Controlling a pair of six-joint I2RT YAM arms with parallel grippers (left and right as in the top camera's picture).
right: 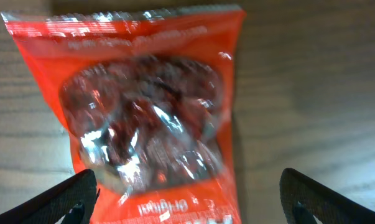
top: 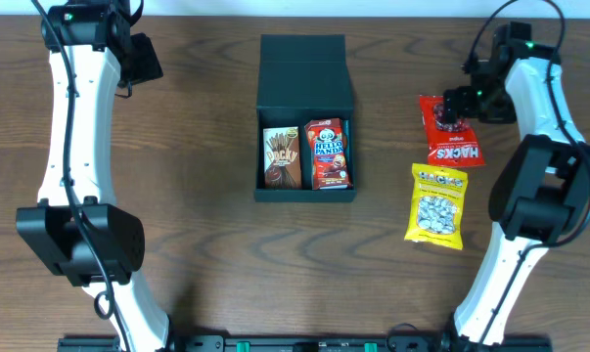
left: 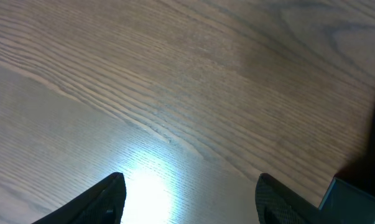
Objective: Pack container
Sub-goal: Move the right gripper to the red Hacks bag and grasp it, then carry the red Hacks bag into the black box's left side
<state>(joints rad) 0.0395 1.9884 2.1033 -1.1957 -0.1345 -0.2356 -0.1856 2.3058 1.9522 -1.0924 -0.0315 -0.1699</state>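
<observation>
The dark container (top: 304,73) sits at the table's middle, lid flap open toward the back. Inside lie a brown Pocky pack (top: 282,158) and a red Hello Panda pack (top: 328,154), side by side. A red Hacks snack bag (top: 453,137) lies to its right, with a yellow snack bag (top: 437,205) in front of it. My right gripper (top: 461,106) is open above the red bag's far end; the bag fills the right wrist view (right: 143,112) between the fingers (right: 190,196), not gripped. My left gripper (left: 190,196) is open and empty at the far left (top: 143,61).
The wooden table (top: 197,244) carries nothing else. The left arm's base and links (top: 79,235) stand along the left side, the right arm's (top: 539,196) along the right. A dark edge (left: 355,196) shows at the left wrist view's lower right.
</observation>
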